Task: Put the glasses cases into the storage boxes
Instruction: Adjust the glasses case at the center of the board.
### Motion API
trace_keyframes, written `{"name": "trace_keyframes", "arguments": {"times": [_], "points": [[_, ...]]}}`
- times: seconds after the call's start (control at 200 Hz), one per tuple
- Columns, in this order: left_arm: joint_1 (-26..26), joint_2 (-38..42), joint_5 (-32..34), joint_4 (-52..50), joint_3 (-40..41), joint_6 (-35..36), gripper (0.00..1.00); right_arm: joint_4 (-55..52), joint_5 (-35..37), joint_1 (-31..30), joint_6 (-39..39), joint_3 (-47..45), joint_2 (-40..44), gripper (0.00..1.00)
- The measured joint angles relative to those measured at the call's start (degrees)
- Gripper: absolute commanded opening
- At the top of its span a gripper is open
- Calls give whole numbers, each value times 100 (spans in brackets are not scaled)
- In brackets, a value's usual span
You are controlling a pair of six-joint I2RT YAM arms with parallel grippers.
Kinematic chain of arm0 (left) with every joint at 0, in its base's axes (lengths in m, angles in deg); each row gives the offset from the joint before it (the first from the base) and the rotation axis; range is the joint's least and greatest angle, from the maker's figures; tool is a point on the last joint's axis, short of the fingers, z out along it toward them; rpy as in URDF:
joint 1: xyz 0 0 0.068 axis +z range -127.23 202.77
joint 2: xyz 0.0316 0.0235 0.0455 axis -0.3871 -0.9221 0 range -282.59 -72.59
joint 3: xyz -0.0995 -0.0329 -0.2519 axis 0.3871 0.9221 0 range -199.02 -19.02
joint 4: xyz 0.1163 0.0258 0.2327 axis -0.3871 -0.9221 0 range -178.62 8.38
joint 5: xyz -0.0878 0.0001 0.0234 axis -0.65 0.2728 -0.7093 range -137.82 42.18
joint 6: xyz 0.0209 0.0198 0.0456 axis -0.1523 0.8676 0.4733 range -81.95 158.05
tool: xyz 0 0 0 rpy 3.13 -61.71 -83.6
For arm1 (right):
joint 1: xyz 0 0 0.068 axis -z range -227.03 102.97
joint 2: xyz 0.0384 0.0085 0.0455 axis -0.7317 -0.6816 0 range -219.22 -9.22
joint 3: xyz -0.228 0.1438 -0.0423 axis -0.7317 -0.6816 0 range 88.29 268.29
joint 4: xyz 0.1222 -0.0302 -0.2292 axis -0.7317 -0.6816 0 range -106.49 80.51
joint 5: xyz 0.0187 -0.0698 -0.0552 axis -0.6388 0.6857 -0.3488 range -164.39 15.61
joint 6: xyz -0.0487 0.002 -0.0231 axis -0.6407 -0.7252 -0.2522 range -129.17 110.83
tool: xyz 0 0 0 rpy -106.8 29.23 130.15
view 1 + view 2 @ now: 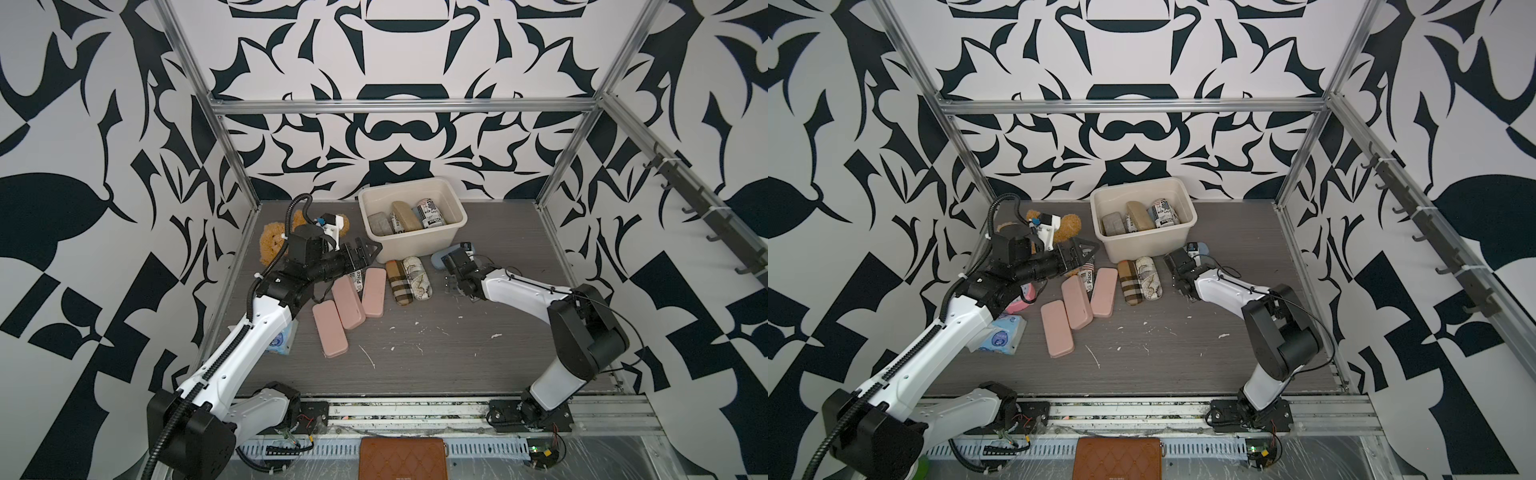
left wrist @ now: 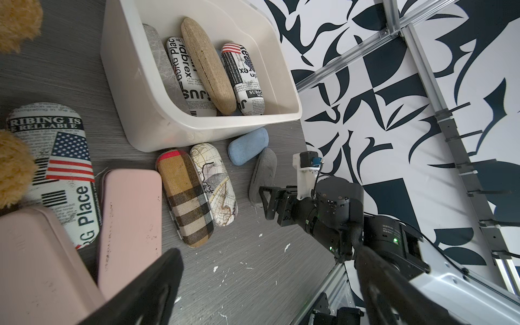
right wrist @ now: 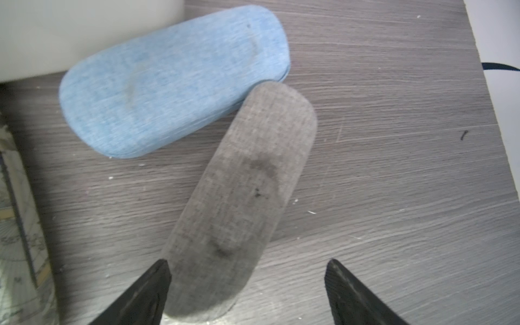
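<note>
Four glasses cases at least are lying inside the storage box at the back of the table. They are a grey felt case, two newspaper-print cases and a tan case resting on top. So I am judging the task as roughly one third done.

Much more is waiting outside. Just in front of the box, the plaid case and the map-print case are lying side by side and touching. Next to them three pink cases are fanning out, and a flag newspaper case is lying between two of them. Near the box's corner, the light blue case and the grey case are touching at one end.

The right gripper is hanging low over the near end of this grey case. Its jaws are standing apart, one on each side, and they are clamping nothing yet. Its arm is reaching forward, bent at the elbow. The left gripper is hovering wide apart and empty above the flag newspaper case, close to the box. Its arm is stretching forward low from the left side.
</note>
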Motion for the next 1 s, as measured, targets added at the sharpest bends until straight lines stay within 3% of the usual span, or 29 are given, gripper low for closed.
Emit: {"name": "trace_keyframes", "arguments": {"times": [0.315, 0.67, 1.0], "points": [[0, 0, -48, 0, 0, -24, 99, -297, -496, 363, -81, 201, 35, 96], [0, 0, -68, 0, 0, -59, 99, -208, -487, 356, 284, 933, -1123, 97], [0, 0, -72, 0, 0, -105, 99, -127, -691, 507, 94, 90, -153, 97]]}}
